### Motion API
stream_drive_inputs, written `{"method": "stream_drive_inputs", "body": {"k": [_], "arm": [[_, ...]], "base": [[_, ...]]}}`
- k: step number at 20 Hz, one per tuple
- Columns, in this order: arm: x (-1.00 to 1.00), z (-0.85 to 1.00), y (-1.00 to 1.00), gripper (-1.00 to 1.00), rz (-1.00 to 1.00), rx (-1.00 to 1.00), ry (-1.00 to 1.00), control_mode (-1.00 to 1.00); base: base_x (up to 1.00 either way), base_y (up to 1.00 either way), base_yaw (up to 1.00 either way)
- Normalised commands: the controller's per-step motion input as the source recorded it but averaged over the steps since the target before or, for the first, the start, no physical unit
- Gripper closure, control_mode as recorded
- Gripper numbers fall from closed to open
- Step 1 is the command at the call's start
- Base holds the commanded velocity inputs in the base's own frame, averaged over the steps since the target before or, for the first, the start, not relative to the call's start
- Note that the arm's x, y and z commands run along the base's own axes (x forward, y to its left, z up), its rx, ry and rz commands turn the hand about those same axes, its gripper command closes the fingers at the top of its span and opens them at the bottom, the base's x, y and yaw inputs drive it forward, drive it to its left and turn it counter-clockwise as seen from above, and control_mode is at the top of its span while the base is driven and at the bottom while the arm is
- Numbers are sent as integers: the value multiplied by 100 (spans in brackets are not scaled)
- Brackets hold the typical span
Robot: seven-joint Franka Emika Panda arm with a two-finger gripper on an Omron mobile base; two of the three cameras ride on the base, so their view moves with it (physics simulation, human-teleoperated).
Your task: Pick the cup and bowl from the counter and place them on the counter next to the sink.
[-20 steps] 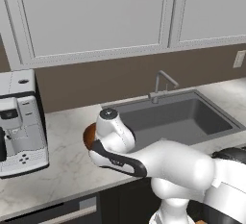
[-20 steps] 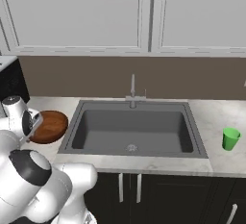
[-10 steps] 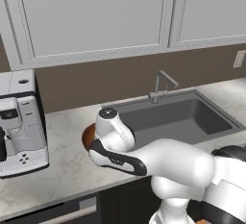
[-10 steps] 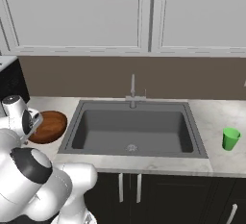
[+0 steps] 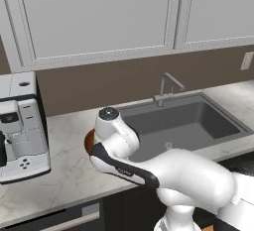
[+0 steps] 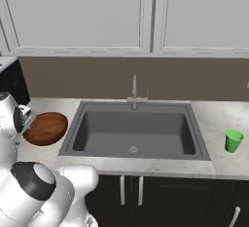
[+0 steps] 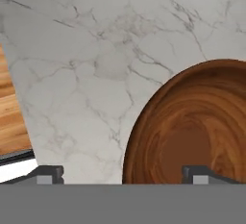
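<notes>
Left base view: the white arm bends low over the worktop [image 5: 64, 141] left of the sink [image 5: 183, 121]. Its wrist covers most of the bowl [image 5: 89, 140], of which a reddish-brown sliver shows near the sink's left edge. A coffee machine [image 5: 20, 126] stands at the worktop's left end. One sink, one faucet [image 5: 167, 84], one coffee machine.

Right base view: the bowl [image 6: 46, 127] sits flat on the worktop just beside the sink's [image 6: 133, 131] left edge, roughly midway between the worktop's front edge and the back wall. The arm's wrist touches or nearly touches its left rim. The cup [image 6: 234, 140] stands upright on the worktop right of the sink, near the front edge, well apart from the bowl. One bowl, one cup.

Hand view: the gripper [image 7: 124, 175] looks straight down at marble [image 7: 86, 74] and the bowl [image 7: 192, 136]. The fingers [image 7: 47, 174] stand wide apart, one over bare worktop, the other over the bowl's inside, so the rim lies between them.

Judgement: the step is backing away from the bowl, already released on the worktop. To do it well, lower straight so the rim stays between the fingers, then close firmly; the glossy, shallow wall may slip, so lift level.
</notes>
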Motion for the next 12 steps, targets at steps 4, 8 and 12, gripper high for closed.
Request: {"method": "stream_drive_inputs", "body": {"k": [4, 8, 12], "arm": [[-49, 71, 9, -100, 2, 0, -13, -100], [-61, 53, 0, -100, 0, 1, -10, -100], [-56, 30, -20, -100, -8, 5, -7, -100]], "base": [[0, 0, 0], [0, 0, 0], [0, 0, 0]]}}
